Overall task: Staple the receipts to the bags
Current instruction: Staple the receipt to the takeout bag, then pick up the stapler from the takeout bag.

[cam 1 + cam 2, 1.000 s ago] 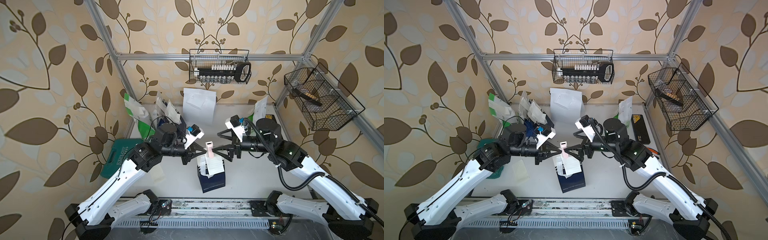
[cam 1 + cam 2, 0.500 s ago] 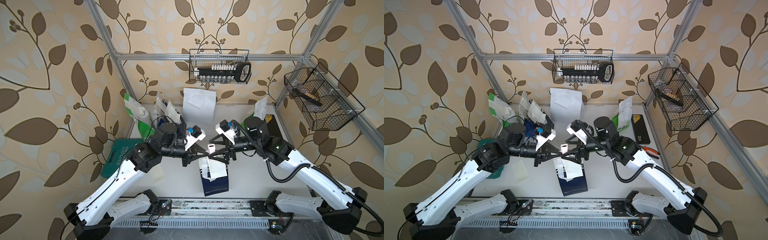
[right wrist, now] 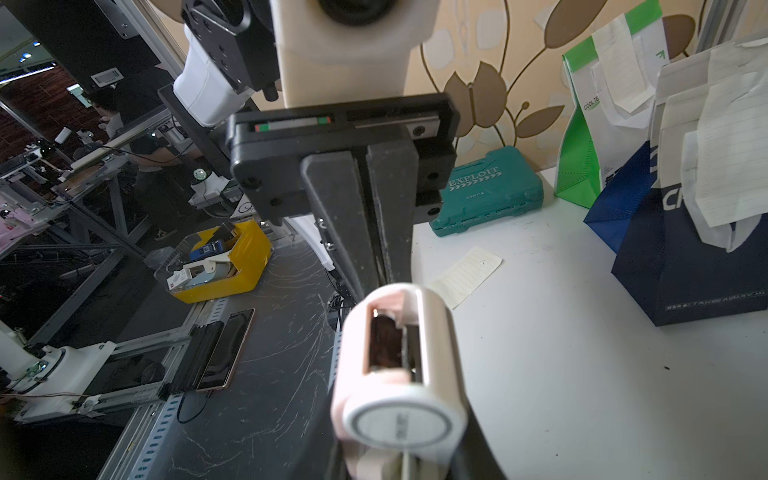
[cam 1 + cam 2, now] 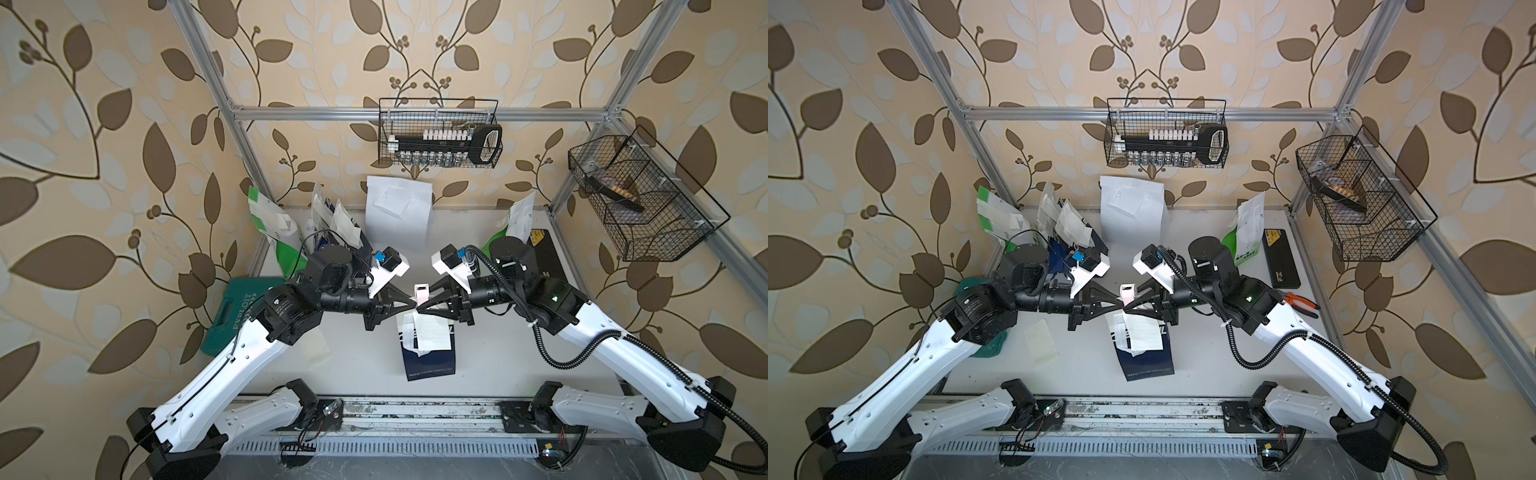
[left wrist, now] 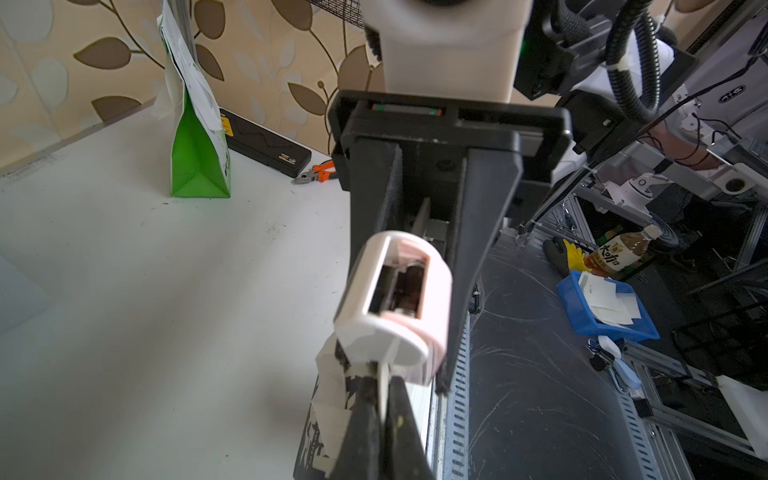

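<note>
A navy bag (image 4: 432, 361) (image 4: 1148, 365) stands mid-table with a receipt (image 4: 432, 334) (image 4: 1144, 334) over its front. My left gripper (image 4: 410, 305) (image 4: 1121, 307) (image 5: 380, 380) is shut on a thin white sheet at the bag's top edge. A pink-and-white stapler (image 4: 421, 292) (image 4: 1127, 292) (image 5: 395, 303) (image 3: 399, 374) sits on that edge just past the left fingertips. My right gripper (image 4: 423, 302) (image 4: 1128, 309) (image 3: 401, 457) faces the left one, its fingers (image 5: 482, 232) closed on either side of the stapler.
A loose receipt (image 4: 316, 351) (image 3: 465, 274) lies beside a teal case (image 4: 232, 316) at the left. Bags with receipts stand at the back left (image 4: 274, 224), a white bag (image 4: 397, 212) at the back, a green-and-white bag (image 4: 515, 224) by a black box (image 4: 540, 253). Orange pliers (image 4: 1302, 300) lie at the right.
My right arm has moved in from the right to the stapler, and its wide-open jaws have closed around it. The left gripper has stayed shut in place.
</note>
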`<state>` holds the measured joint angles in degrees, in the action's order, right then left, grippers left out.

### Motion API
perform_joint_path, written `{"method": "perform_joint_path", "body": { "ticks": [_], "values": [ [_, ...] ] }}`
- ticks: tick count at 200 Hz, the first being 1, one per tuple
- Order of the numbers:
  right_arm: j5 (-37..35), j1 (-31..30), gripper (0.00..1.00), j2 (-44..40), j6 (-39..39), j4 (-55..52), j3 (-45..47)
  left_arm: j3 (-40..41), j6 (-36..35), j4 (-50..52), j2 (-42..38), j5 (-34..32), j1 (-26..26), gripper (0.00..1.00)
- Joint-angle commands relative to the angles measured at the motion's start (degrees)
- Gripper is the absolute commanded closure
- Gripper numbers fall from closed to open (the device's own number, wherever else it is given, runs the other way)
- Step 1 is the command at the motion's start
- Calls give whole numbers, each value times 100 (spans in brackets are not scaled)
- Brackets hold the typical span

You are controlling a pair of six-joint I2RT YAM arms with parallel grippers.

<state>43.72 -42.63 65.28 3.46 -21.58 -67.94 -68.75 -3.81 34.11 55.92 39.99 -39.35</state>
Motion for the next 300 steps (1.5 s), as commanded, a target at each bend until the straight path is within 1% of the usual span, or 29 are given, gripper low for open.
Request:
{"method": "perform_joint_path", "body": {
  "ticks": [1, 5, 9, 14, 23, 33, 42, 52, 59, 80, 82, 97, 107, 129, 134, 145, 157, 186, 207, 226, 240, 260, 274, 286, 300],
  "values": [
    [-752, 48, 47, 72, 236, -25, -78, -324, 158, -440, -182, 106, -72, 100],
    [-887, 53, 36, 38, 291, 15, -72, -308, 167, -442, -187, 23, -76, 100],
    [-1042, 53, 27, -13, 342, 40, -71, -291, 169, -447, -194, -37, -74, 100],
    [-1238, 39, 23, -69, 407, 61, -86, -273, 190, -453, -196, -151, -81, 100],
    [-1677, 27, 19, -215, 550, 162, -74, -238, 288, -483, -188, -469, -97, 100],
    [-2227, 26, 19, -406, 777, 338, -31, -210, 292, -475, -155, -629, -112, 100],
    [-2682, 20, 19, -562, 976, 468, 8, -184, 376, -504, -122, -988, -179, 100],
    [-3096, -39, 21, -712, 1112, 584, 54, -165, 393, -525, -76, -1240, -257, 100],
    [-3655, -222, 25, -788, 1183, 646, 79, -148, 482, -560, -42, -1546, -335, 100],
    [-4691, -770, 34, -848, 1100, 754, 83, -129, 579, -667, 30, -2119, -497, 100],
    [-4708, -798, 34, -840, 1085, 762, 81, -130, 591, -675, 32, -2158, -506, 100],
    [-4966, -1020, 38, -645, 1005, 634, -56, -124, 625, -756, 50, -2205, -535, 100],
    [-5157, -1194, 39, -505, 894, 586, -128, -123, 637, -810, 50, -2265, -547, 100],
    [-5992, -1721, 38, -242, 689, 497, -264, -146, 646, -810, 77, -2368, -559, 100],
    [-6222, -1806, 39, -151, 667, 394, -348, -155, 654, -815, 85, -2364, -565, 100],
    [-6424, -1909, 42, -1, 578, 322, -422, -163, 663, -813, 99, -2349, -574, 100],
    [-6695, -1980, 50, 71, 585, 330, -448, -174, 667, -777, 118, -2380, -593, 100],
    [-7177, -2002, 83, 120, 629, 436, -435, -200, 669, -677, 164, -2391, -600, 100],
    [-7634, -1997, 100, 238, 625, 433, -502, -191, 699, -658, 182, -2353, -609, 100],
    [-8445, -1982, 100, 472, 620, 323, -656, -226, 735, -612, 217, -2344, -609, 100],
    [-8905, -1820, 100, 626, 657, 180, -770, -219, 750, -594, 226, -2396, -615, 100],
    [-8963, -1234, 100, 699, 1010, -303, -943, -204, 765, -582, 272, -2598, -609, 100],
    [-9017, -859, 100, 495, 1060, -435, -855, -174, 774, -714, 384, -2894, -610, 100],
    [-9111, -687, 100, 218, 1051, -474, -680, -197, 762, -935, 571, -3147, -610, 100],
    [-9348, -652, 100, -156, 1039, -471, -407, -243, 794, -1396, 895, -3483, -610, 100]
  ]
}}
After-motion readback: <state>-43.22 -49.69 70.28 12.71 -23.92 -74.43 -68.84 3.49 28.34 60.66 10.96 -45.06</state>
